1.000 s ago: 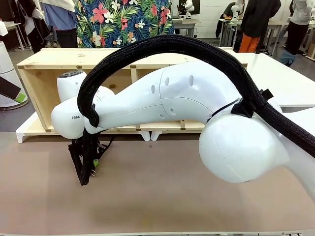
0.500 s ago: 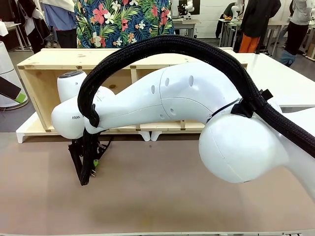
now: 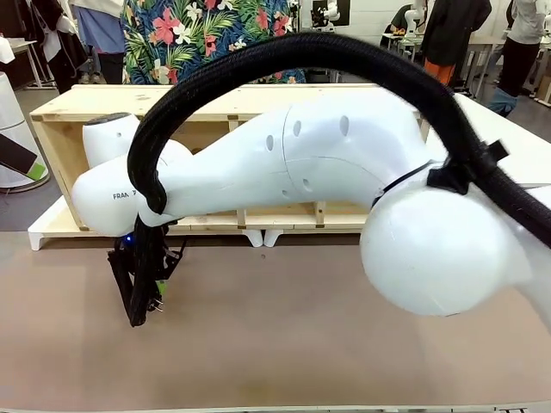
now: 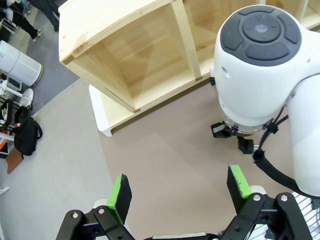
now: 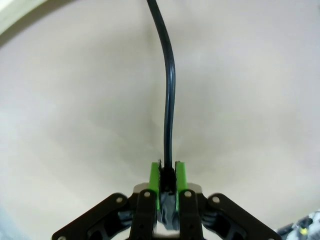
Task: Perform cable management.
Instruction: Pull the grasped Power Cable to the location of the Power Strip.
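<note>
Right gripper (image 5: 168, 172) pinches the cable (image 5: 170, 95), which runs off toward twelve o'clock over open table (image 5: 75, 125). Left gripper (image 4: 180, 189) hangs spread wide, wooden shelf (image 4: 130, 75) edge at eleven o'clock.

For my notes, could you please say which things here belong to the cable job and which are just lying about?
Job: cable, pinched in the shut right gripper; left gripper, open and empty.
Lying about: wooden shelf unit; dark bag on the floor.

Cable (image 5: 170, 90) runs off the top edge.
</note>
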Controlling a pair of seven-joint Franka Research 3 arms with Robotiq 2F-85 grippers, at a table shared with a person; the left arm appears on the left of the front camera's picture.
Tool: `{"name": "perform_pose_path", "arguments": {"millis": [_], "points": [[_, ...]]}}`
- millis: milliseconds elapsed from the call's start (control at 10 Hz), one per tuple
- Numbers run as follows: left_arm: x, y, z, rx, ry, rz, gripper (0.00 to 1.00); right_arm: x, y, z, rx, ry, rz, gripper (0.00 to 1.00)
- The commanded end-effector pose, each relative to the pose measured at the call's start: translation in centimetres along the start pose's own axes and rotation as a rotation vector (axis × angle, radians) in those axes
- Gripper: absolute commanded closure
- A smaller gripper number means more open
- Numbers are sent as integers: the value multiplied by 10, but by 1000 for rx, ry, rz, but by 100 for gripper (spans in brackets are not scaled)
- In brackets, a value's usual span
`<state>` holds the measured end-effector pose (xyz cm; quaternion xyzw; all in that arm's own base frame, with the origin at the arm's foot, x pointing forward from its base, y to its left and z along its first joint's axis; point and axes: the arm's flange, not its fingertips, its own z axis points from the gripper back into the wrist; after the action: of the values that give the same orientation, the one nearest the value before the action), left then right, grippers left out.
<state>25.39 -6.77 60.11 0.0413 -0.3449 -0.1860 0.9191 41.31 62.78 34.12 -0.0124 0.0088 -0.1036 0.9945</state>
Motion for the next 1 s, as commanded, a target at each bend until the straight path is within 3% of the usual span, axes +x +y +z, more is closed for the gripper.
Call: {"name": "perform_pose_path", "arguments": {"millis": [0, 500, 900], "points": [[0, 1, 1, 0, -6, -11, 0, -16, -33, 11, -63, 18, 17, 85], [0, 1, 1, 0, -6, -11, 0, -34, -90, 31, -128, 117, 26, 85], [0, 1, 1, 0, -6, -11, 0, -50, -137, 41, -131, 129, -20, 85]]}}
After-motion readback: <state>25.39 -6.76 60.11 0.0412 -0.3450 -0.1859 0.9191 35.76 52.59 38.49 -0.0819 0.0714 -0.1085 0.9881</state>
